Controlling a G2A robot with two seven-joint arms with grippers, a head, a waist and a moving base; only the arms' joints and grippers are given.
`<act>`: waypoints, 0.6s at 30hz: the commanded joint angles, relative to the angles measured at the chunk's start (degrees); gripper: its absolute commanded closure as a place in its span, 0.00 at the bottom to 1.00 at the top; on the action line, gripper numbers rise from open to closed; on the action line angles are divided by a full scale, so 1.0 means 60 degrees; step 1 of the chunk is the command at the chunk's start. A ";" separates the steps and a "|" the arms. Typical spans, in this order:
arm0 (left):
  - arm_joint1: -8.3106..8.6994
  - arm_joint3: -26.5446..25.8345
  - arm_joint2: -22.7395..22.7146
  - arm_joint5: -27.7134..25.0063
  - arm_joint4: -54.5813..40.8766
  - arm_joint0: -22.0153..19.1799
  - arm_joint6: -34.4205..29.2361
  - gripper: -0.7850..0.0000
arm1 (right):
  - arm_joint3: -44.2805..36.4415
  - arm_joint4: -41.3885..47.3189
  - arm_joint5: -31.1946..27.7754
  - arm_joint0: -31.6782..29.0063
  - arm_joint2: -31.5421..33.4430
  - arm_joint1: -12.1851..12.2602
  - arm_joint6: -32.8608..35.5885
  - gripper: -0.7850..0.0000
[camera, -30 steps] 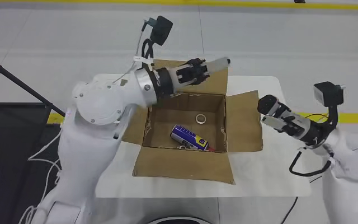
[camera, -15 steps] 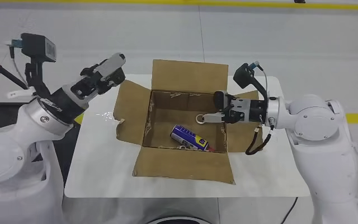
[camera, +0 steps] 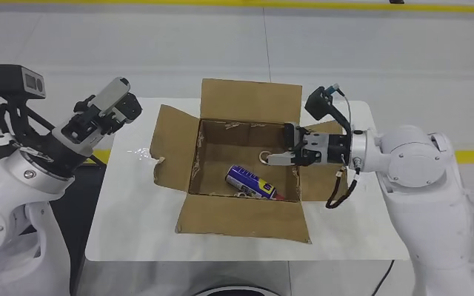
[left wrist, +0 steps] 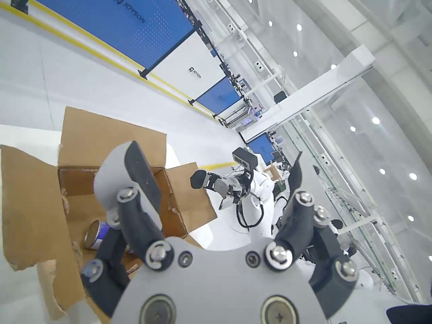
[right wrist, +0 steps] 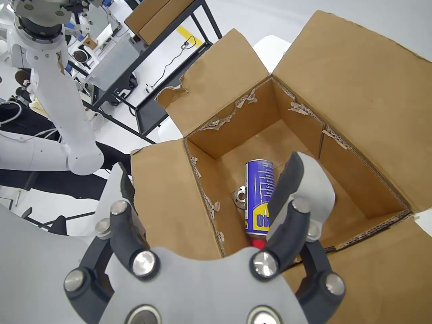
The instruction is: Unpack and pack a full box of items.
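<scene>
Since half a second ago the left tool [camera: 122, 100] has drawn back further toward 9 o'clock. It now hangs past the bench's edge and well apart from the box. The right tool [camera: 285, 144] has hardly shifted and sits at the box's 3 o'clock rim. Both tools are empty with their fingers spread apart. The left wrist view shows a wide gap between its pads, and the right wrist view shows the same.

The white bench [camera: 133, 222] carries one cardboard box [camera: 241, 216] at its middle. All four flaps are folded outward, which leaves the mouth free for reaching in from above. The torn paper along the inner edges suggests the flaps were taped shut at some point.

On the box floor a blue and yellow spray can [camera: 252, 182] lies on its side. It is at about 5 o'clock from the floor's centre, and its red cap points toward 4 o'clock. A small metal ring [camera: 265, 156] lies flat at about 2 o'clock, near the can but apart from it, just under the right tool.

The right tool, poised over these two items, looks set to pick one up, probably the ring. The left arm's retreat likely keeps it out of the way.
</scene>
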 commanded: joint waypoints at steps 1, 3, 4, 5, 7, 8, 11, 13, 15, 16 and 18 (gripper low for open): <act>0.0000 0.0000 -0.0003 0.0000 -0.0002 0.0003 0.0000 0.00 | 0.0072 -0.0632 0.0359 0.0375 -0.0787 -0.0068 0.0186 0.00; -0.0001 0.0022 0.0001 -0.0004 -0.0012 0.0032 0.0047 0.00 | 0.0225 -0.1236 0.0745 0.0765 -0.1506 -0.0170 0.0231 0.00; -0.0003 0.0084 0.0012 -0.0038 -0.0078 0.0164 0.0212 0.00 | 0.0321 -0.1645 0.1004 0.0980 -0.1872 -0.0223 0.0319 0.00; 0.0002 0.0115 -0.0008 -0.0094 -0.0111 0.0312 0.0311 0.00 | 0.0426 -0.2049 0.1272 0.1191 -0.2228 -0.0281 0.0366 0.00; 0.0013 0.0141 -0.0131 -0.0183 -0.0217 0.0595 0.0505 0.00 | 0.0685 -0.3035 0.1947 0.1604 -0.2967 -0.0403 0.0606 0.00; 0.0019 0.0138 -0.0214 -0.0196 -0.0261 0.0741 0.0592 0.00 | 0.0806 -0.3309 0.2237 0.1778 -0.3311 -0.0478 0.0681 0.00; 0.0038 0.0034 -0.0421 -0.0179 -0.0428 0.1162 0.0774 0.00 | 0.1389 -0.4056 0.3078 0.2273 -0.4189 -0.0706 0.0899 0.00; 0.0054 0.0004 -0.0549 -0.0180 -0.0479 0.1448 0.0855 0.00 | 0.1776 -0.4318 0.3299 0.2522 -0.4679 -0.0866 0.0876 0.00; 0.0067 -0.0011 -0.0633 -0.0156 -0.0542 0.1738 0.0914 0.00 | 0.2171 -0.4598 0.3599 0.2717 -0.5103 -0.1023 0.0809 0.00; 0.0072 -0.0024 -0.0663 -0.0140 -0.0588 0.1881 0.0939 0.00 | 0.2360 -0.4729 0.3791 0.2781 -0.5281 -0.1099 0.0733 0.00; 0.0077 -0.0048 -0.0690 -0.0093 -0.0733 0.2197 0.0977 0.00 | 0.2699 -0.4883 0.4197 0.2874 -0.5548 -0.1247 0.0491 0.00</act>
